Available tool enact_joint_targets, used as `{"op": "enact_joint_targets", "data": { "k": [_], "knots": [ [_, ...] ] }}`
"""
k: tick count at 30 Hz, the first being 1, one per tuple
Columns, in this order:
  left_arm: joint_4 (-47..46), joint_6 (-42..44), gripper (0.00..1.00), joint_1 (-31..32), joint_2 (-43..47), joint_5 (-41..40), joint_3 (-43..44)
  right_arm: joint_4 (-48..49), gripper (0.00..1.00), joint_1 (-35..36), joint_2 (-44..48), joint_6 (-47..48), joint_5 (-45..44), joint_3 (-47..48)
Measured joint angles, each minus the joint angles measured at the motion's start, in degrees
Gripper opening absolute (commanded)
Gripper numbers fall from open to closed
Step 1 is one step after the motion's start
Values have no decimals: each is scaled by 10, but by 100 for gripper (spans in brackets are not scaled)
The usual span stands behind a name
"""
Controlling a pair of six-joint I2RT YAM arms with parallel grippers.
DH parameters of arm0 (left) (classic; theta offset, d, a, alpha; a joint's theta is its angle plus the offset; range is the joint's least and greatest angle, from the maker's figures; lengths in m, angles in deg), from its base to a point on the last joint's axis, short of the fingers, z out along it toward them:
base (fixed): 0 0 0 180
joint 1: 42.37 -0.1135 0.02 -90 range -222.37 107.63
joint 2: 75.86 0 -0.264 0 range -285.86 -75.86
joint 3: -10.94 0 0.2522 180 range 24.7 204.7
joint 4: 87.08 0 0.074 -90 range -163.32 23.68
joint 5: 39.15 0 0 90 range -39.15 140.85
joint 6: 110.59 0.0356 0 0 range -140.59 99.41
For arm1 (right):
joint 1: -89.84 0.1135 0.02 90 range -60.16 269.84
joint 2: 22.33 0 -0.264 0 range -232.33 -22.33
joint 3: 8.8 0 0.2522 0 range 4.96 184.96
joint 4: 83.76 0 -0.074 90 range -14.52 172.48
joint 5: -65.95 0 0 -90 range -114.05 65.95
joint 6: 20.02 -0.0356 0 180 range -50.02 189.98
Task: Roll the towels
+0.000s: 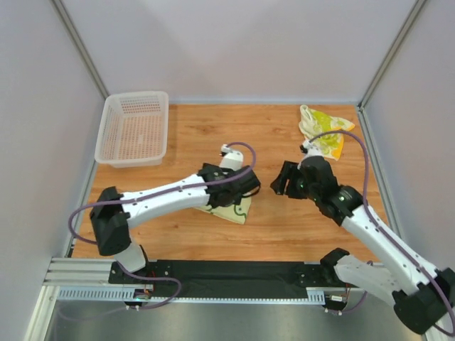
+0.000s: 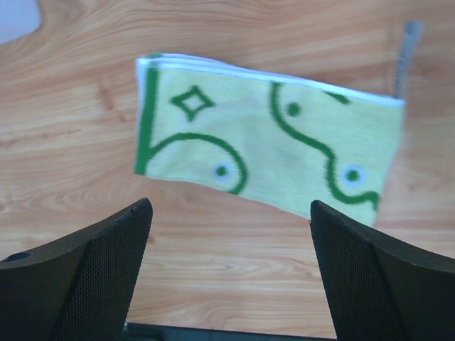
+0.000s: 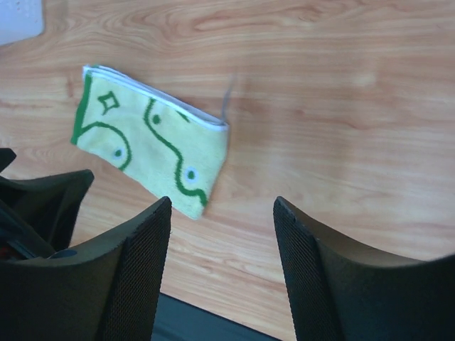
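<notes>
Though ungripped, green-lined towel [image 2: 263, 135] flat just beyond spread left claw [image 2: 231, 213].

I'm driving 2 arms, the left arm [image 1: 167, 195] and right arm [image 1: 377, 234], white shells with black joints and a purple cable [image 1: 71, 222] looping along each. Left gripper [image 2: 229, 213] and right gripper [image 3: 222, 206] each carry 2 black, mesh-textured fingers [image 2: 106, 270].

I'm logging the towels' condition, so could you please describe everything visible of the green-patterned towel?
The green-patterned towel is a pale yellow-cream cloth with dark green curving lines, a diamond, dots and a white edge. It lies folded into a flat oblong, layers showing along one long side, on the wooden table. Nothing touches it; the open left claw hangs above it.
</notes>
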State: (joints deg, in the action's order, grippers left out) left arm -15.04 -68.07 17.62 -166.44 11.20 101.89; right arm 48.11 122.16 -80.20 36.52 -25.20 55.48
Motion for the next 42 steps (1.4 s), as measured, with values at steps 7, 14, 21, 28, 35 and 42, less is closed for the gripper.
{"op": "enact_joint_targets", "data": {
  "k": [7,14,21,28,35,42],
  "knots": [
    [-28,-1,95,118,-171,5,98,-57,61,0,202,-51,-83,-120],
    [-69,-2,90,133,-265,47,116,-99,57,0,308,-68,-95,-126],
    [-118,-16,72,130,-266,71,69,-133,56,0,309,-71,-90,-118],
    [-157,-35,63,132,-247,75,30,-143,55,0,309,-75,-80,-118],
    [-206,-47,24,132,-230,64,-9,-141,60,0,300,-76,-64,-118],
    [-248,-45,8,132,-177,54,-89,-87,68,-1,235,-94,-16,-123]
  ]
}}
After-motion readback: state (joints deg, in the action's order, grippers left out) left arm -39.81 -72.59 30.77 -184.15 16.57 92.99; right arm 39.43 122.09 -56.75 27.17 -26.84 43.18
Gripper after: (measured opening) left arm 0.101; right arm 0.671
